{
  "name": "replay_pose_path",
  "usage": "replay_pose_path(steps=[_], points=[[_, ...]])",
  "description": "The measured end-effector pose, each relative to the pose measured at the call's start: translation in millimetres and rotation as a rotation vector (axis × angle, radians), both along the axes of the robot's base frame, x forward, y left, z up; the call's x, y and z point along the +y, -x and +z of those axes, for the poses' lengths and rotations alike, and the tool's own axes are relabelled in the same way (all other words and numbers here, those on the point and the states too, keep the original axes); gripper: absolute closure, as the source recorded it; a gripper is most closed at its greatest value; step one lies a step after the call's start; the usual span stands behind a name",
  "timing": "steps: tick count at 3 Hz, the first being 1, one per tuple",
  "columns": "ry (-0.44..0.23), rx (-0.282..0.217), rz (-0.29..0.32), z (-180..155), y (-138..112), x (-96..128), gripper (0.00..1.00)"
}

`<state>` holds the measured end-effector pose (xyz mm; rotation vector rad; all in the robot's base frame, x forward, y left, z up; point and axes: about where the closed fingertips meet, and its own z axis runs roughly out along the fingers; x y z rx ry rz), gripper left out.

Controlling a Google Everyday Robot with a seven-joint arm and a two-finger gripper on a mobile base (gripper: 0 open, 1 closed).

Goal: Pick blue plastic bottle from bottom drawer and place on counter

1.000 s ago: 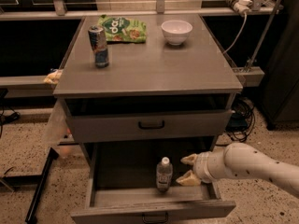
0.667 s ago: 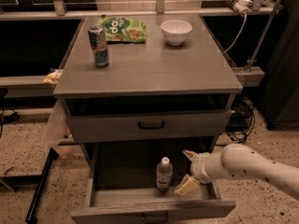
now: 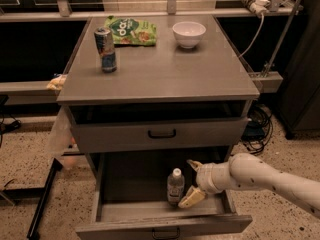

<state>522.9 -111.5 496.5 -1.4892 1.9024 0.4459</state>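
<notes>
The blue plastic bottle (image 3: 175,186) stands upright in the open bottom drawer (image 3: 117,211), near its front and right of middle. It is clear with a white cap. My gripper (image 3: 190,180) is inside the drawer just to the right of the bottle, on a white arm coming in from the right. Its pale fingers (image 3: 191,197) are spread open, one high and one low, close beside the bottle and not closed on it. The grey counter (image 3: 165,69) is the cabinet's top.
On the counter stand a blue-red-silver drink can (image 3: 106,49) at the left, a green snack bag (image 3: 131,30) at the back and a white bowl (image 3: 189,33). The upper drawer (image 3: 162,133) is shut. Cables lie on the floor at right (image 3: 257,129).
My gripper has moved left, closer to the bottle, with its fingers still open. The bottle has not moved.
</notes>
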Motion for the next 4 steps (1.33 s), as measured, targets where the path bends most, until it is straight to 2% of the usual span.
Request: replay_pose_path(steps=[1, 2, 4], points=[[-0.026, 0.004, 0.035, -12, -5, 15, 0.13], [-0.037, 0.013, 0.067, -25, -10, 25, 0.19], [-0.04, 0.015, 0.069, -26, -10, 26, 0.66]])
